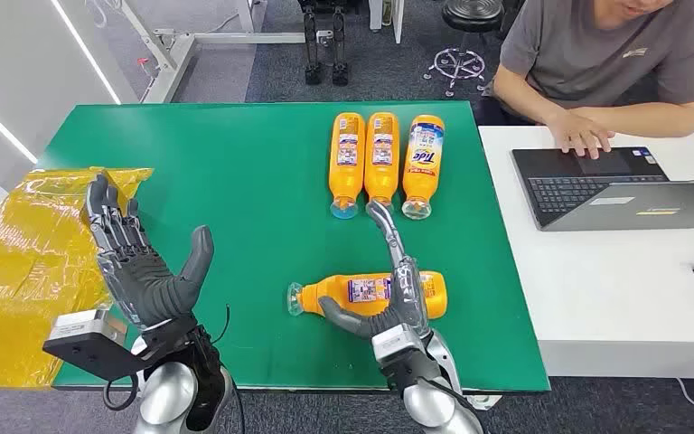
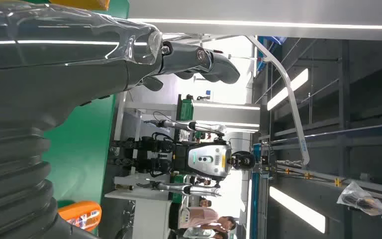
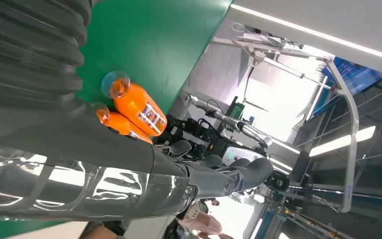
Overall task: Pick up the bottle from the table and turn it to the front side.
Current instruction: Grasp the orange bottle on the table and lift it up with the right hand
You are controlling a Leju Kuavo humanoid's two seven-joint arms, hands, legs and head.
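right hand point(image 1: 396, 303) over the lying bottle point(image 1: 368, 292), thumb above its near side, fingers spread, not gripping; bottle's long axis runs crosswise on the worktop point(image 1: 235, 181), cap toward the left hand point(image 1: 140, 262); left hand open, raised, well apart

Your right hand point(image 3: 129, 189) stretches its fingers point(image 3: 238, 179) out flat, holding nothing; two orange bottles point(image 3: 139, 107) lie on the green table point(image 3: 149, 45) just beside them.
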